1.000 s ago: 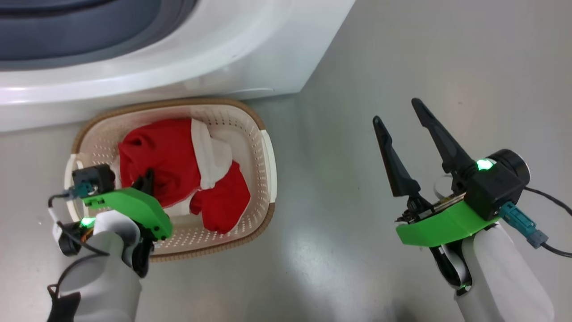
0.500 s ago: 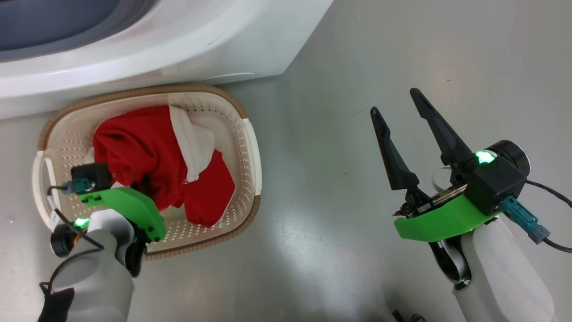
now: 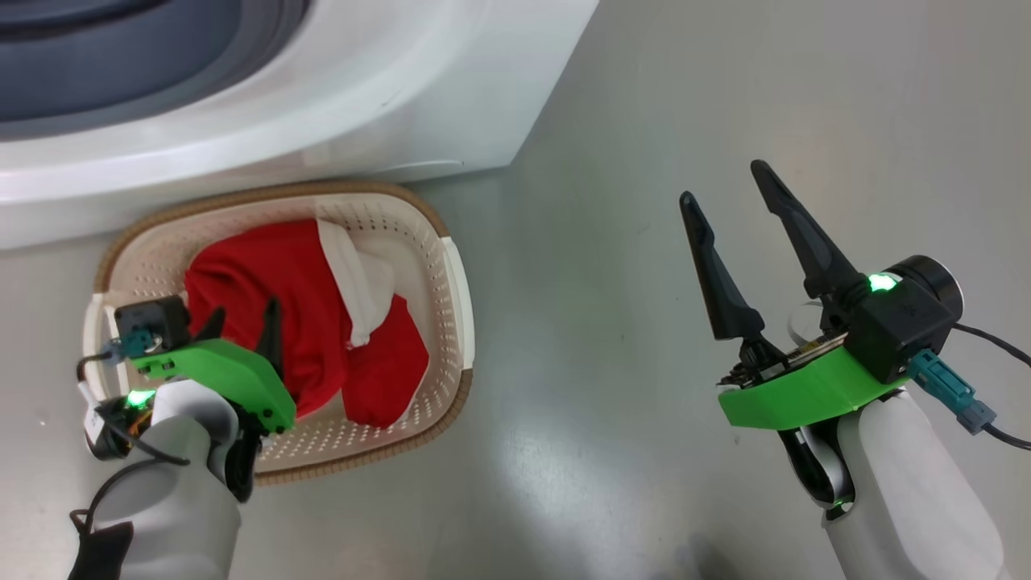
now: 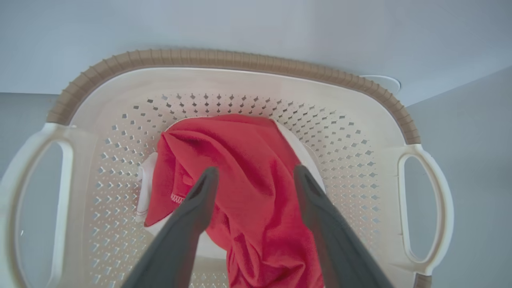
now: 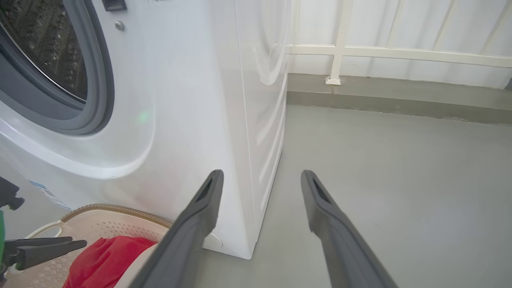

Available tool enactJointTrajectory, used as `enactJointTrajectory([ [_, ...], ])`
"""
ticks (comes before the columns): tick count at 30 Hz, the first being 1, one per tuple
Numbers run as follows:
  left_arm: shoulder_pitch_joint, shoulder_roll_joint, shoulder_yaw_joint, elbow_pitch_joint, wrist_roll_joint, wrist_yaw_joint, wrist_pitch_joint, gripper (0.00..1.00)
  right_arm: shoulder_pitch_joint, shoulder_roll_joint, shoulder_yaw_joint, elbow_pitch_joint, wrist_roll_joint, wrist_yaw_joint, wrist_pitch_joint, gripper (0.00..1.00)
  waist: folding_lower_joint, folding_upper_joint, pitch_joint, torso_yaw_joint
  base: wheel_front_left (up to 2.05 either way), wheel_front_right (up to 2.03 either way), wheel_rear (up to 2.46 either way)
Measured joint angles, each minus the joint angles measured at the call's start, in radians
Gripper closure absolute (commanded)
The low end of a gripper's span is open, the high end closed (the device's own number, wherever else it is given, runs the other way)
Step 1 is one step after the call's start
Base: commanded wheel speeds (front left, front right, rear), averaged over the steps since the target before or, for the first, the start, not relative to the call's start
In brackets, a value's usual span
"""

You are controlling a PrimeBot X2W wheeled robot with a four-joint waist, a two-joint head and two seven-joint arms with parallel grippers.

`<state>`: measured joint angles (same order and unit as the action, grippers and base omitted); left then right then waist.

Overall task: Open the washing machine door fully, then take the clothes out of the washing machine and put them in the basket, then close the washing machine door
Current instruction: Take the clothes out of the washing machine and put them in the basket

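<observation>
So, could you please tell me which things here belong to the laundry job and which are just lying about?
Job: washing machine, red clothes, basket holding them.
Lying about: white railing, black cable.

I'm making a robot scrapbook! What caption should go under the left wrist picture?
Left jaws wide open above the red clothes lying in the cream basket.

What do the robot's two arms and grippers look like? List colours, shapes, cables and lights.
The left gripper and right gripper each have two long, dark, tapering fingers. Behind them sit a bright green bracket, a black camera block with a green light, a teal plug on black cable, and a pale forearm.
</observation>
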<state>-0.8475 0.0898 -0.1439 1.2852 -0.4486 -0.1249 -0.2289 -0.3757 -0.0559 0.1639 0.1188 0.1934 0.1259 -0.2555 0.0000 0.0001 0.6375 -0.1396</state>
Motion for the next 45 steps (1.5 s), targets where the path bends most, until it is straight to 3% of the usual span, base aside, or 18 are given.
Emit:
enactJointTrajectory([
  [7, 0.040, 0.001, -0.001, -0.065, -0.010, 0.000, -0.021, 0.00, 0.009, 0.000, -0.016, 0.016, -0.001, 0.000, 0.000, 0.00, 0.0000, 0.0000, -0.058, 0.009, 0.00, 0.00, 0.00],
  [32, 0.470, -0.017, 0.176, -0.811, 0.079, 0.001, -0.024, 0.00, 0.106, 0.002, -0.063, 0.083, -0.022, 0.000, 0.000, 0.00, 0.0000, -0.0001, -0.355, 0.076, 0.00, 0.00, 0.00],
  [45, 0.720, -0.020, 0.210, -1.039, 0.163, 0.023, -0.024, 0.00, 0.194, 0.003, -0.088, 0.105, -0.036, 0.000, 0.000, 0.00, 0.0000, -0.0001, -0.512, 0.086, 0.00, 0.00, 0.00],
])
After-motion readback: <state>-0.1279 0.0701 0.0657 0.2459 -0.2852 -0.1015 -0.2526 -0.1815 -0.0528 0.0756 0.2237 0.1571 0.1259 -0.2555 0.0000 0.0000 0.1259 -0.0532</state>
